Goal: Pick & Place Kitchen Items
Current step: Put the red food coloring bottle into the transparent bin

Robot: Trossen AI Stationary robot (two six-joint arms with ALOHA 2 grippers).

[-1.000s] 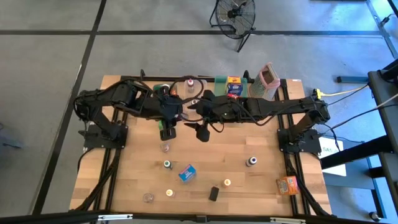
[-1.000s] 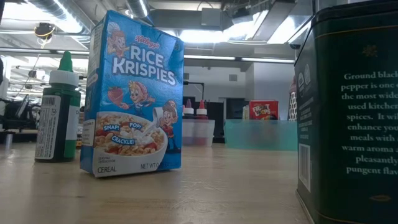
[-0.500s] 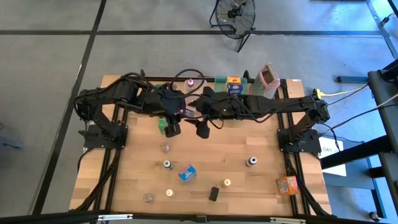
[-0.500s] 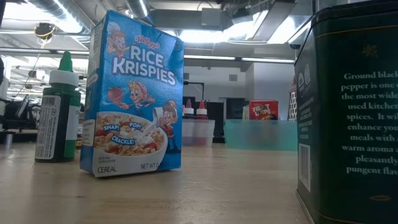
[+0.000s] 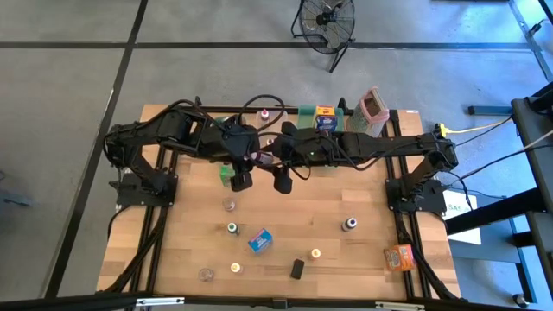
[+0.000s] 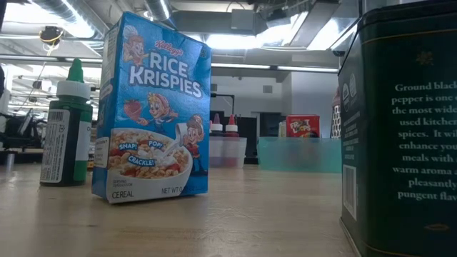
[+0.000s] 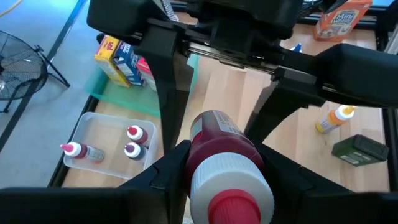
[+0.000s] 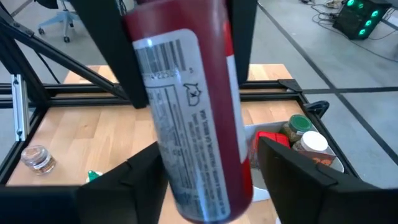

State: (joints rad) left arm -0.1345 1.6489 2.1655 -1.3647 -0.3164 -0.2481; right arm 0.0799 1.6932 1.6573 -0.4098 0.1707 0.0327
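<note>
— Where's the red bottle (image 7: 217, 146) just now?

— Between the two arms, up off the worktop (image 5: 285, 233). The left pincer (image 7: 214, 163) is pinching it near its white cap, one dark finger on either side of the body.

— And the right pincer (image 8: 205, 168)?

— Spread around the same bottle's labelled body, a finger on each flank. Whether they press on it I cannot tell; there looks to be a sliver of gap.

— So the two pincers meet?

— Nose to nose, from above, over the far half of the worktop. Just beyond the left pincer sits a clear bin (image 7: 93, 130) with three small red-capped bottles (image 7: 134, 142) standing in it, and beside that a green tray (image 7: 109, 87) holding a yellow and blue box (image 7: 121, 56).

— Anything on the near side?

— Well apart from both pincers: a blue cereal box (image 5: 259, 239), a dark tin (image 5: 296, 269), an orange box (image 5: 399, 257) at the right corner, and a few little jars and bottles scattered about.
</note>
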